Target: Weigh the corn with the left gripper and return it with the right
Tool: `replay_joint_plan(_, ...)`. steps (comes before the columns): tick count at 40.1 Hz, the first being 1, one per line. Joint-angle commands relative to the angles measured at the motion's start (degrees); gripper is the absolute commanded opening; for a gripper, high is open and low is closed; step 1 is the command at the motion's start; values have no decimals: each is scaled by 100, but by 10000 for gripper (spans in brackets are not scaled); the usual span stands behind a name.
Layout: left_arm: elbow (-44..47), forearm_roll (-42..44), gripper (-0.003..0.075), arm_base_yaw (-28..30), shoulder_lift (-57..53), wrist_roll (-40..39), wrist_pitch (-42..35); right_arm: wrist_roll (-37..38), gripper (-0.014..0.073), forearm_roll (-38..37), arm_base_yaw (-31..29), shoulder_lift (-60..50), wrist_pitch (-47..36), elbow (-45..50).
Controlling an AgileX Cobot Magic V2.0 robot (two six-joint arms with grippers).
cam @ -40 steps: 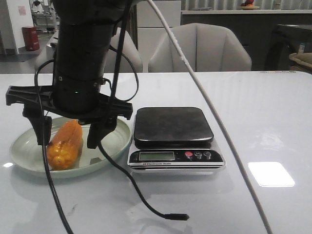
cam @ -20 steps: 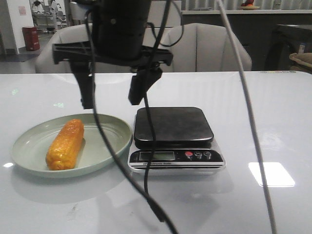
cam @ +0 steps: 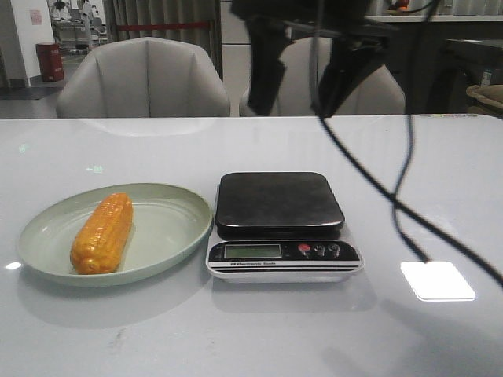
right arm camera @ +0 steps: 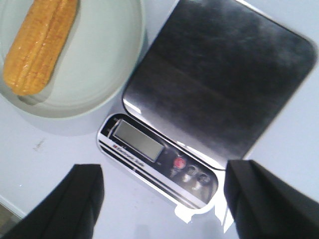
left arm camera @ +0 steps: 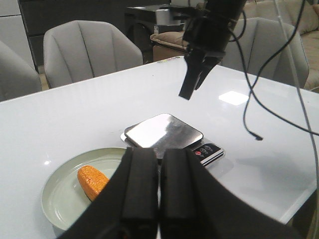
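Note:
The corn [cam: 102,233], an orange-yellow cob, lies on the left half of the pale green plate [cam: 177,228], touched by no gripper. It also shows in the left wrist view [left arm camera: 92,180] and the right wrist view [right arm camera: 40,47]. The scale [cam: 279,204] stands right of the plate with nothing on its pan. My right gripper [cam: 302,78] hangs open and empty high above the scale [right arm camera: 214,84], its fingers [right arm camera: 82,199] wide apart. My left gripper [left arm camera: 159,155] is shut and empty, far back from the plate [left arm camera: 65,209]; it does not show in the front view.
Black cables [cam: 393,196] hang from the right arm down across the table's right side. Grey chairs [cam: 141,78] stand behind the far edge. The scale's display and buttons [cam: 314,250] face the front.
The right gripper has risen from around the corn on the plate and moved up and to the right over the scale. The corn stays on the plate.

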Motion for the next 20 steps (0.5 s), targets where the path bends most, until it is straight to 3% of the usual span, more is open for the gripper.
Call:
replay_joint_plan(1,-142,-28,132,-19,84,-16,-420,-131,597,130,-208,-939,-570,413)
replay_joint_plan(20,-142,-28,132,-19,84,-16,-420,-457,597,125,-295,-3886,-2128,3079)
